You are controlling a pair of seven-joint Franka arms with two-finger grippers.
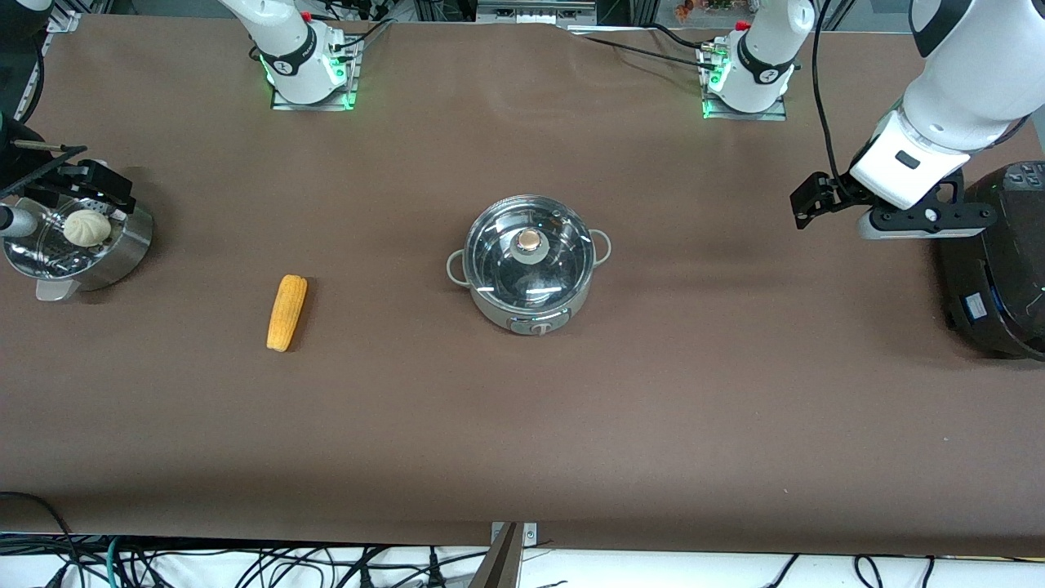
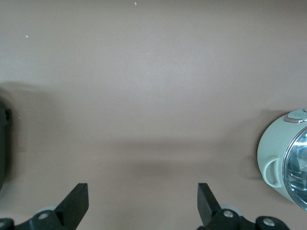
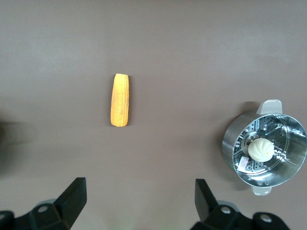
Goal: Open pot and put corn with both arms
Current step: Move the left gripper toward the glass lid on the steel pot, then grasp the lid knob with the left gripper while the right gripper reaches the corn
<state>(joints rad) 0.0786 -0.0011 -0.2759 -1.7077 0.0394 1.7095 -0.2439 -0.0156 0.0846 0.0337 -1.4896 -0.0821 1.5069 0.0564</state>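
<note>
The lidded pot sits mid-worktop, the corn beside it toward the right arm's end. Left pincer and right pincer both hang spread, seemingly over bare worktop away from the pot

From my front cam the black cooker is cut off by the frame edge at the left arm's end, w/ that arm partly covering it. Steamer basket is partly hidden under black gear at the right arm's end. In left wrist cam the pot runs off the edge, only part of the lid showing.
</note>
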